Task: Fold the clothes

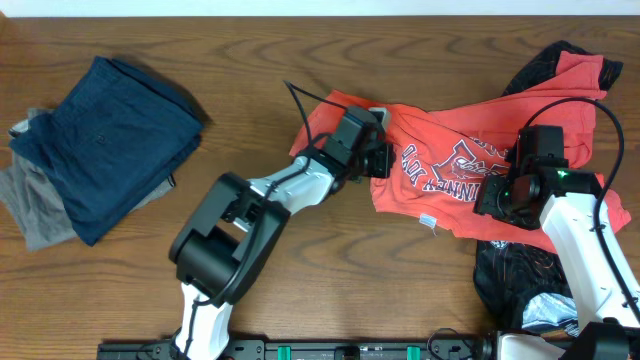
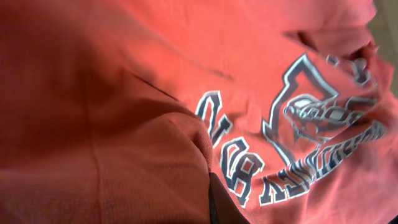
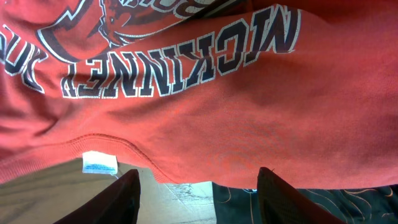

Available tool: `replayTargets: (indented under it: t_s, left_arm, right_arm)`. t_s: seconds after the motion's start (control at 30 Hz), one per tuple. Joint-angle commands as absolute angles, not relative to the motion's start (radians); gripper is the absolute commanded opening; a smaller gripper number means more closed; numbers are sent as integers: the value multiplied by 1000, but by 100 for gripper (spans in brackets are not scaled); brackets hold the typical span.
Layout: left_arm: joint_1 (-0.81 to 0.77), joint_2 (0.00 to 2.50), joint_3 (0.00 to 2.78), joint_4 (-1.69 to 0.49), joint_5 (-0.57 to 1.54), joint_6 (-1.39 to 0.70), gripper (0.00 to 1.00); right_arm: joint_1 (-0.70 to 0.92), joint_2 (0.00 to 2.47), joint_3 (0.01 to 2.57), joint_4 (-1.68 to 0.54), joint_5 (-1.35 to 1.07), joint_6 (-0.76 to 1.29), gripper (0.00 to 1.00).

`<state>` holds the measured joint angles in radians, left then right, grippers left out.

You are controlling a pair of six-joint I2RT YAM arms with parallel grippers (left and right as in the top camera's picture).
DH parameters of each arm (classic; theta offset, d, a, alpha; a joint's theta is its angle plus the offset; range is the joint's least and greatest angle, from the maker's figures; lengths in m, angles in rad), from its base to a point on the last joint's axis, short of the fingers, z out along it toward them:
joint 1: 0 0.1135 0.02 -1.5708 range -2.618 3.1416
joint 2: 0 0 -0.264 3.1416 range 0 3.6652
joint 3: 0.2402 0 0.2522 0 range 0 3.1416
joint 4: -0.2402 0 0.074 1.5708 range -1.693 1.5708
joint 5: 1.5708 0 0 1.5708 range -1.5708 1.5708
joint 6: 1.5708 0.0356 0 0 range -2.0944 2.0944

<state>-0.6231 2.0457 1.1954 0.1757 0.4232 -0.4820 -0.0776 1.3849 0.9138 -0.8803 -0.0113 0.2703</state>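
Squaring the red shirt [image 1: 440,150], crumpled right of centre on the tabletop [image 1: 300,40], likely needs the spread right fingers [image 3: 121,199] to pinch only its hem; the left fingers [image 1: 380,160] grip the shirt

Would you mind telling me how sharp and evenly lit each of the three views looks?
Overhead: sharp and evenly lit, only faint shadows on the table. Left wrist: the red shirt fills the frame at close range, soft-focused, its left side shaded. Right wrist: the shirt's lettering is crisp, while the right claw sits dark and slightly soft at the bottom edge.
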Motion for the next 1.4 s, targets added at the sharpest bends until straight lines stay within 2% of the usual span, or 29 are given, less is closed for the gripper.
replayTargets:
  t_s: [0.0,0.33,0.6,0.73,0.8,0.9,1.07,1.13,1.17,1.2,1.3,1.37]
  left_arm:
    - [-569,1909,1197,181,437,-408,6]
    - [-369,1525,1215,163,479,-443,6]
    - [-223,1426,1215,126,478,-385,6]
    - [-129,1429,1215,112,475,-348,6]
    - [-76,1429,1215,113,413,-333,6]
    - [-16,1429,1215,114,368,-333,6]
    - [44,1428,1216,118,434,-338,6]
    - [46,1428,1222,122,464,-338,6]
    - [46,1427,1225,121,463,-337,6]
    - [46,1425,1229,122,461,-337,6]
    - [56,1423,1236,121,460,-338,6]
    - [56,1423,1236,111,460,-337,6]
  right_arm:
    - [-93,1380,915,-882,-15,280,58]
    - [-137,1380,916,-871,-15,279,56]
    - [-141,1380,916,-871,-15,220,52]
    - [-141,1380,916,-863,-40,219,39]
    - [-139,1380,916,-842,-93,183,27]
    - [-136,1380,916,-816,-152,158,18]
    - [-135,1404,916,-795,-245,109,15]
    - [-126,1429,915,-791,-309,56,16]
    - [-118,1444,915,-786,-333,35,21]
    - [-106,1467,915,-778,-348,19,31]
    - [-67,1529,915,-729,-350,5,42]
    - [-31,1567,915,-678,-355,-11,57]
